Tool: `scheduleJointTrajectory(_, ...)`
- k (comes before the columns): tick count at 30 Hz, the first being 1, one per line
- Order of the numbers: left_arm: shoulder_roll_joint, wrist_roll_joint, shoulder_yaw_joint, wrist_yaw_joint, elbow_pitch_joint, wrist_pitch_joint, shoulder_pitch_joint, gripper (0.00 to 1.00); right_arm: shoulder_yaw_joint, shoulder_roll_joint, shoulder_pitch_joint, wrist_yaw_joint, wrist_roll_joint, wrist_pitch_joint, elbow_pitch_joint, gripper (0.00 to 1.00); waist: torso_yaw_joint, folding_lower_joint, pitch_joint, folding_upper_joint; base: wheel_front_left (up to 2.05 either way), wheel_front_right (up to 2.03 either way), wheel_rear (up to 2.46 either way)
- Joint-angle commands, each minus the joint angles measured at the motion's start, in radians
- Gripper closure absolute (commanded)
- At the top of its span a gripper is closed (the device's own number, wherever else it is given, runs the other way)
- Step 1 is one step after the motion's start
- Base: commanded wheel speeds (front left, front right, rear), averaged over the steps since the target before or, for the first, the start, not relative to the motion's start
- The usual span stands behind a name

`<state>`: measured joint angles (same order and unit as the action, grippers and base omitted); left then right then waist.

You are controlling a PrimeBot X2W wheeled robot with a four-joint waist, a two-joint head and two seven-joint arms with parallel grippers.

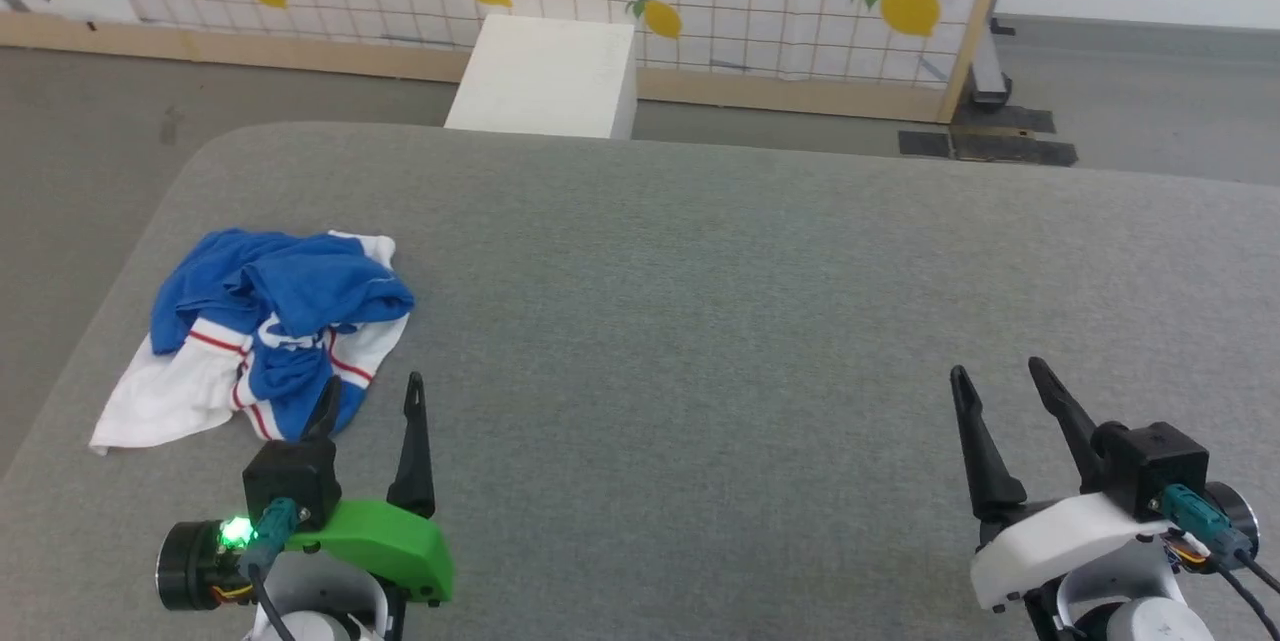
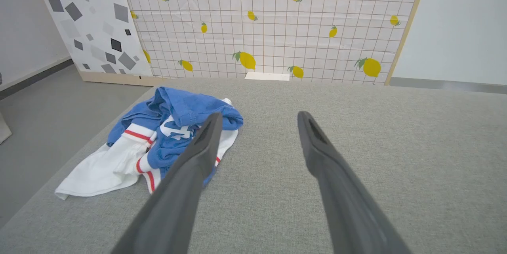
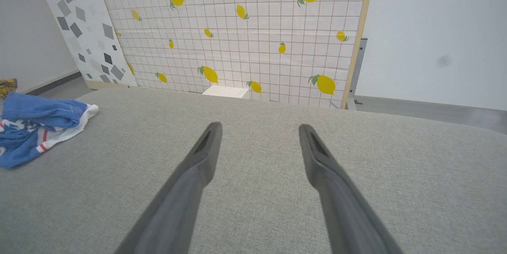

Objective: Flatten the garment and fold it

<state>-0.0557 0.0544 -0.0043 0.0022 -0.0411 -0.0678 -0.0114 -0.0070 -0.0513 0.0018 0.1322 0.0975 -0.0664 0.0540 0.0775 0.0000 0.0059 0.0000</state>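
A: In the head view, where is the task's thing found?

B: The crumpled royal-blue jersey garment [image 1: 270,321], with white sleeves and red-and-white stripe trim, is seen heaped on the grey fabric-covered surface [image 1: 700,321], toward 9 o'clock near its left edge. The left fingers [image 1: 412,441] are spread apart and empty, just at 5 o'clock of the heap. Whether the nearer tip touches cloth cannot be told. The right fingers [image 1: 975,451] are also spread and empty, well apart at 3 o'clock.

A: What is added by the left wrist view?

B: The garment [image 2: 174,127] is placed at 10 o'clock of the left fingers [image 2: 328,174], and one finger overlaps the blue folds. A white sleeve is spread flat at 7 o'clock of the heap, with its edge lying free.

A: And the right wrist view?

B: The garment [image 3: 35,123] is seen at 9 o'clock, at the picture's edge. The right fingers [image 3: 324,174] stand wide open above bare surface.

A: How is it judged to handle?

B: Light, soft, limp cloth is expected. It would probably sag and drag, and several layers may be pinched together. A hold is best taken on one free edge, the white sleeve hem or the striped trim, rather than on the bunched blue middle.
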Motion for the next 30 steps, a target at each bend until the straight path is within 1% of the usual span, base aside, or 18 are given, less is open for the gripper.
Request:
scheduleJointTrajectory(1,0.002,0.017,0.004,0.007,-0.003,-0.011,0.006,0.00,0.000,0.000,0.013,0.000,0.013,-0.012,0.006,0.00,0.015,0.0000,0.001,0.0000,0.00,0.00,0.00)
scheduleJointTrajectory(30,0.003,0.060,0.025,0.027,-0.026,-0.071,0.025,0.00,0.018,0.001,0.026,-0.001,0.079,-0.072,0.062,0.00,0.187,0.0000,0.001,0.0000,0.00,0.00,0.00)
